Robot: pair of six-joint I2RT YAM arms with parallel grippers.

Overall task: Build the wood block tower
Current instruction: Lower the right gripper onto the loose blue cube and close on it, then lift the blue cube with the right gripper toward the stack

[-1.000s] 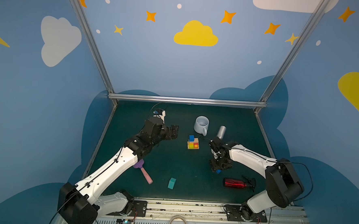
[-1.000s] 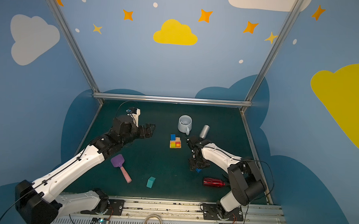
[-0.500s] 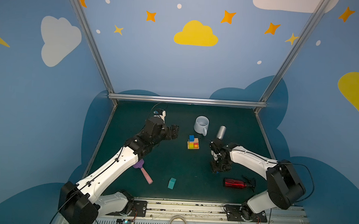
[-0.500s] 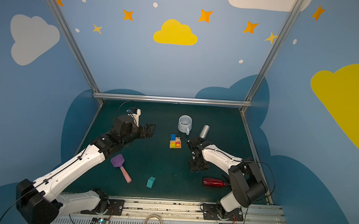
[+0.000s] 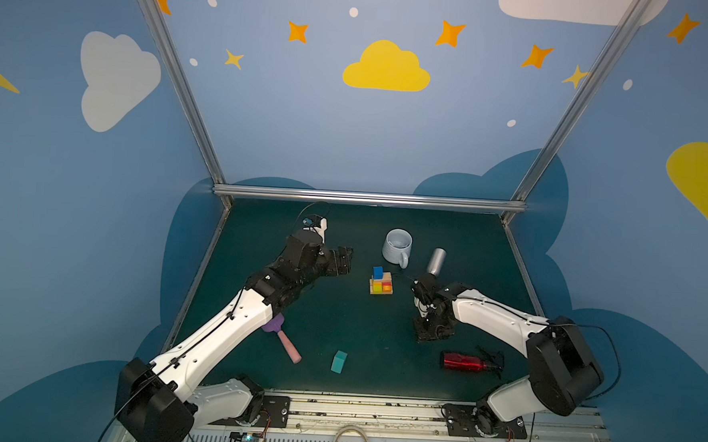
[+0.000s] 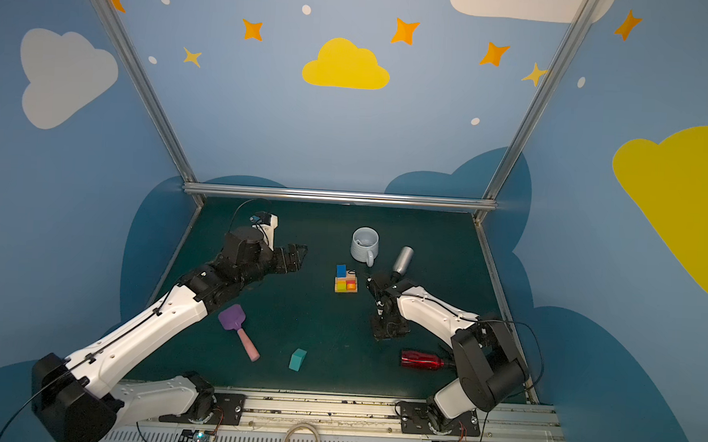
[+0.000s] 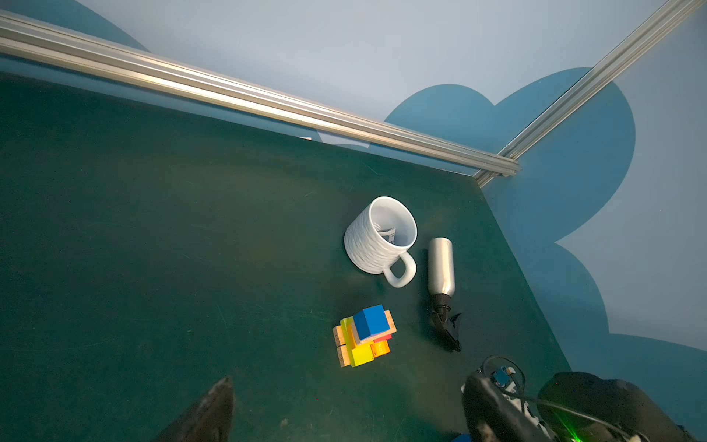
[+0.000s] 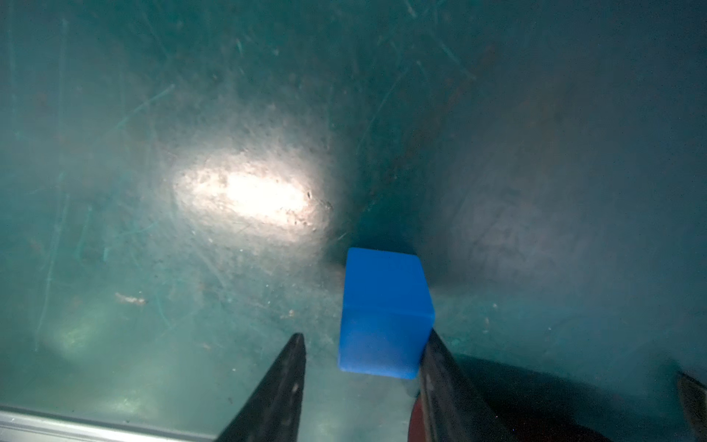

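Note:
The tower [image 5: 381, 282] [image 6: 346, 280] [image 7: 363, 336] stands mid-mat: tan bars at the bottom, yellow-green, orange and pink blocks above, and a blue cube [image 5: 378, 272] on top. Another blue cube [image 8: 384, 313] lies on the mat between the fingers of my right gripper [image 5: 431, 336] [image 6: 388, 332], which points straight down. One finger touches the cube; a gap shows at the other, so the gripper is open. A teal house-shaped block [image 5: 338, 361] [image 6: 297, 359] lies near the front. My left gripper [image 5: 344, 261] [image 6: 298, 257] hovers open and empty, left of the tower.
A white mug [image 5: 396, 246] and a silver bottle [image 5: 436, 261] stand behind the tower. A red bottle [image 5: 463, 361] lies front right, close to my right gripper. A purple spatula [image 6: 232, 319] with a pink handle lies front left, partly under my left arm.
My right gripper has dropped down over the loose blue cube and its jaws have narrowed around it. My left arm has hardly moved.

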